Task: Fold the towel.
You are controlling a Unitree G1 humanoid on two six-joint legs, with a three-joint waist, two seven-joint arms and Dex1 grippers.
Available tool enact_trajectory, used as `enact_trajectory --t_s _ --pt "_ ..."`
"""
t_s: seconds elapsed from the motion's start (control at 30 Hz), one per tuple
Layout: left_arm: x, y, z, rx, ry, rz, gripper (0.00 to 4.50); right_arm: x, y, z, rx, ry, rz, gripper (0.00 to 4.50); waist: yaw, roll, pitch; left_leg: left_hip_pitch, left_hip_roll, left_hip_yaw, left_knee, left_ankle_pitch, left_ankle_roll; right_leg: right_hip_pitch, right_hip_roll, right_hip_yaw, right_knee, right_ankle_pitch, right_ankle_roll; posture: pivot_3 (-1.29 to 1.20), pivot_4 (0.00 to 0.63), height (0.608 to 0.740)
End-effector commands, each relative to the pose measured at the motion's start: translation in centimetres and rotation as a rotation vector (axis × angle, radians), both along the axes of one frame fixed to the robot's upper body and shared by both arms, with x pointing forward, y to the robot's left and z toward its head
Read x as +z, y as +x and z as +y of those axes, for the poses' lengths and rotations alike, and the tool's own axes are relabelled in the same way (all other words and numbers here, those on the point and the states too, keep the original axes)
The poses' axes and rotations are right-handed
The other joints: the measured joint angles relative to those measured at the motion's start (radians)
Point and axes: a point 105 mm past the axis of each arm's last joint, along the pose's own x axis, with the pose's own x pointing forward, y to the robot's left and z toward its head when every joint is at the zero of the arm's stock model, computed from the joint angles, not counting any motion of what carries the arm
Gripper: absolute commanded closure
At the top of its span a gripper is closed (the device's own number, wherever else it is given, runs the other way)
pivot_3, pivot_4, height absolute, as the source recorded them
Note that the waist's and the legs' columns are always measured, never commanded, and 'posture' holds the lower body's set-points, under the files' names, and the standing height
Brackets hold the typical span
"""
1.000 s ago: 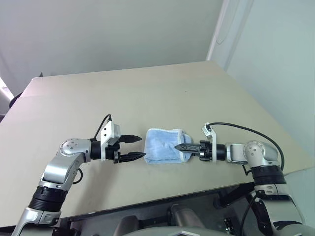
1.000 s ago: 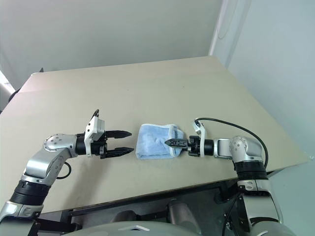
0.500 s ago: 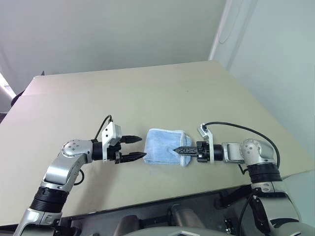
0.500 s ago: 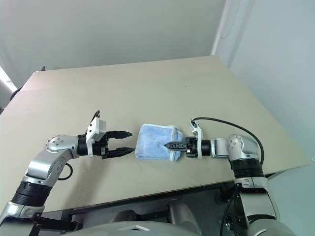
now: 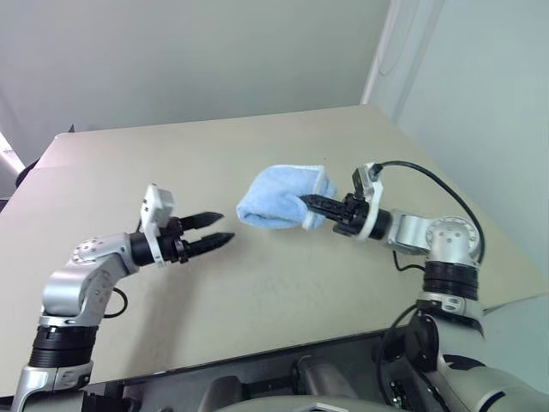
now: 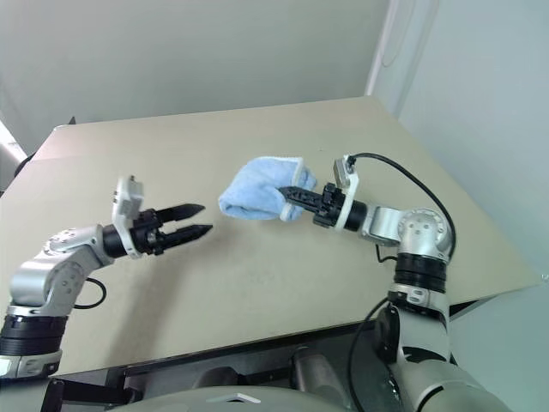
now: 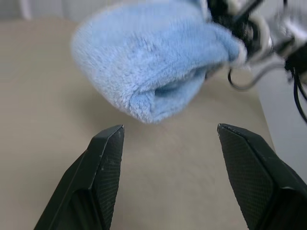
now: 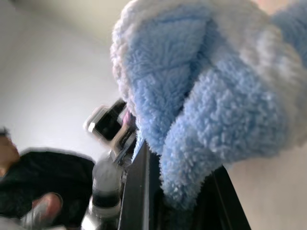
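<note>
Towel (image 5: 276, 196) folded and held aloft, pinched in right gripper (image 5: 310, 203); left gripper (image 5: 214, 230) spread, empty, nearby; folding appears finished.

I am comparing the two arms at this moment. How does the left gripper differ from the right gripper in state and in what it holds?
The left gripper has its fingers apart and holds nothing; the right gripper is shut on the towel. The left gripper stands apart from the towel, pointing toward it; the right gripper carries the folded towel above the table. Both have two black fingers and point toward each other.
</note>
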Motion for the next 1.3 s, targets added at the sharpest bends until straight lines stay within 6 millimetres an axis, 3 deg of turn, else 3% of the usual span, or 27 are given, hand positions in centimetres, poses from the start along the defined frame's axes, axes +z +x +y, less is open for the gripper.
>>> enact_trajectory --t_s 0.03,0.1,0.2,0.47,0.63,0.8,1.07,1.17,1.3 --pt "1.5 -0.5 0.1 0.014 -0.005 -0.046 1.22 0.6 3.2 0.8 -0.134 0.012 -0.007 4.46 -0.009 0.000 0.000 0.000 0.000 0.000 0.000 0.000 0.000 0.000 0.000 0.000 0.000 0.000 0.000 0.00 0.000 0.740" --pt "1.7 -1.0 0.0 0.019 -0.021 -0.050 1.22 -1.1 5.4 1.5 -0.246 -0.091 0.007 4.46 -0.015 0.000 0.000 0.000 -0.001 -0.001 0.000 0.000 0.000 0.000 -0.002 0.000 -0.001 0.000 0.000 0.00 0.000 0.740" --pt "1.9 -1.4 0.4 0.048 -0.026 -0.053 1.22 -2.5 6.2 2.5 -0.270 -0.102 0.066 4.46 -0.017 0.000 0.000 -0.002 -0.001 -0.001 0.000 0.000 0.000 -0.002 -0.004 0.001 -0.002 0.001 0.000 0.00 0.000 0.740" --pt "0.3 -2.6 3.6 0.182 0.081 0.060 1.22 -6.8 5.2 4.5 -0.206 -0.259 0.109 4.46 -0.019 0.000 0.000 -0.011 -0.002 -0.002 0.000 0.000 0.000 -0.009 -0.004 0.001 -0.001 0.003 -0.003 0.00 0.000 0.740" --pt "-0.5 -3.0 4.6 0.206 0.150 0.116 1.22 -7.8 4.6 4.6 -0.182 -0.313 0.110 4.46 -0.020 0.000 0.000 -0.014 -0.002 -0.004 0.001 0.000 0.000 -0.011 -0.004 -0.001 0.000 0.002 -0.003 0.00 0.000 0.740" --pt "-0.6 -3.3 5.5 0.225 0.200 0.121 1.22 -9.9 4.4 3.6 -0.207 -0.397 0.162 2.94 -0.020 0.001 0.000 -0.014 -0.002 -0.004 0.001 0.000 0.000 -0.013 -0.004 -0.002 0.000 0.003 -0.004 0.00 0.000 0.740" --pt "-1.4 -2.9 5.2 0.209 0.213 0.125 1.22 -7.6 4.0 3.2 -0.122 -0.344 0.116 0.07 -0.020 0.001 -0.001 -0.014 -0.002 -0.004 0.001 0.000 0.000 -0.013 -0.004 -0.002 0.000 0.003 -0.004 0.00 0.000 0.740" --pt "-2.0 -2.6 4.6 0.189 0.199 0.135 1.22 -5.8 3.6 2.6 -0.074 -0.311 0.088 0.03 -0.015 0.001 -0.001 -0.014 -0.002 -0.004 0.001 0.000 0.000 -0.013 -0.004 -0.002 0.000 0.003 -0.004 0.00 0.000 0.740" --pt "-2.2 -2.3 4.2 0.181 0.189 0.133 1.22 -4.4 2.8 0.3 -0.050 -0.362 0.019 0.03 -0.011 0.001 -0.001 -0.015 -0.002 -0.004 0.001 0.000 0.000 -0.013 -0.004 -0.002 0.000 0.003 -0.004 0.00 0.000 0.740"
